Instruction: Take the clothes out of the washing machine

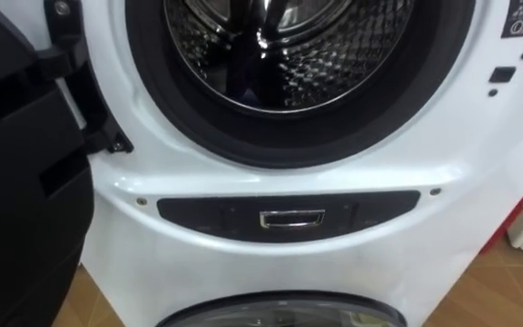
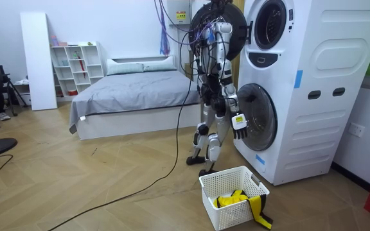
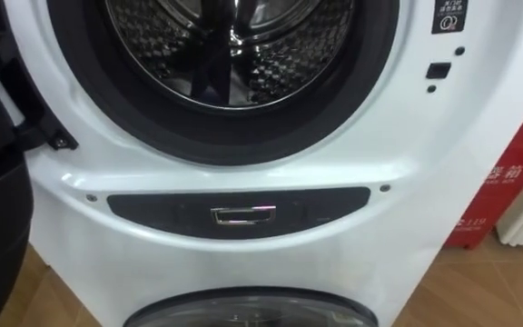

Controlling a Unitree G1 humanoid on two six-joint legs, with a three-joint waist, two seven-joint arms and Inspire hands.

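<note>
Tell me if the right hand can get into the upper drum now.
Probably yes: the upper door is swung open, leaving the upper drum unblocked, but the right hand hangs low by the lower door.

I noted silver-grey limbs with black joints, a dense tangle of purple, blue and red cables over head and torso, and a black hand [image 2: 241, 131] with a small white tag.

Glossy plastic washing machine [image 1: 243, 259], dimpled metal drum [image 1: 352, 54]
</note>
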